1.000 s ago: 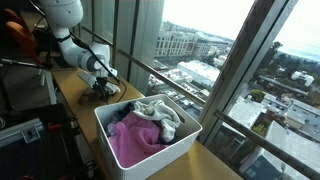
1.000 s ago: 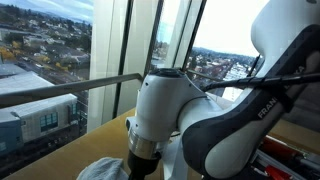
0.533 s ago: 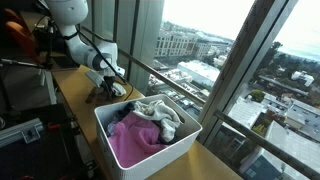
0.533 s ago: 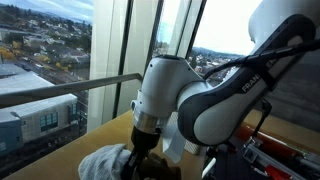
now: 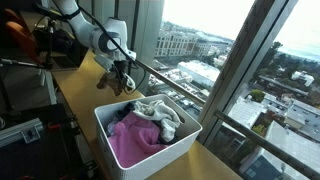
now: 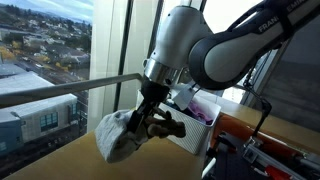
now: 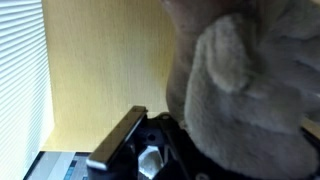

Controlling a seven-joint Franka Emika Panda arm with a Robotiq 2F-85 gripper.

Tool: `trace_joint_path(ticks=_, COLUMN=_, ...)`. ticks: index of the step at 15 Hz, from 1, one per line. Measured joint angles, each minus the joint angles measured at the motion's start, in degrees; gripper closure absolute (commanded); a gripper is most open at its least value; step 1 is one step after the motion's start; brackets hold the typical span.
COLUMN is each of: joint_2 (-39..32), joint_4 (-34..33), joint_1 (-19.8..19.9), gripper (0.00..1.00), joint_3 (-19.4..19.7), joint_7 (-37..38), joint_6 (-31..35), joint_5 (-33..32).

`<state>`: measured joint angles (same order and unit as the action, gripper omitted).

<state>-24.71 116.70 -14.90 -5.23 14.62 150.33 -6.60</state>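
Moved: since a second ago my arm has risen from the surface (image 5: 75,95), lifting the grey and brown plush toy off it.
Jaws: clamped tight on the plush toy, which hangs below them near the white bin (image 5: 165,152).
Risk: I grip only a part; a swing could shake it loose, or the hanging end could snag the bin's rim.
Count: one plush toy, one bin; in it one pink cloth (image 5: 132,146), one white cloth (image 5: 160,112), one dark cloth (image 5: 121,118).
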Motion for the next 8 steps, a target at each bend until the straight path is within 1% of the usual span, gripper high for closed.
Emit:
trace_joint_path(ticks=2, joint_2=4.25, joint_4=0.54, joint_1=1.9, gripper=1.0, joint_3=0.6, joint_7=-1.46, joint_6=-1.1, joint_5=0.0)
trace_joint_path(ticks=5, joint_2=10.41, joint_4=0.72, joint_1=5.94, gripper=1.0, joint_3=1.8, joint_7=-3.96, joint_6=-2.29, joint_5=0.01)
trace_joint_path(ticks=8, joint_2=15.0, joint_4=0.69, joint_1=10.66, gripper=1.0, joint_3=4.43, joint_7=-7.26, joint_6=-2.49, joint_5=-0.04)
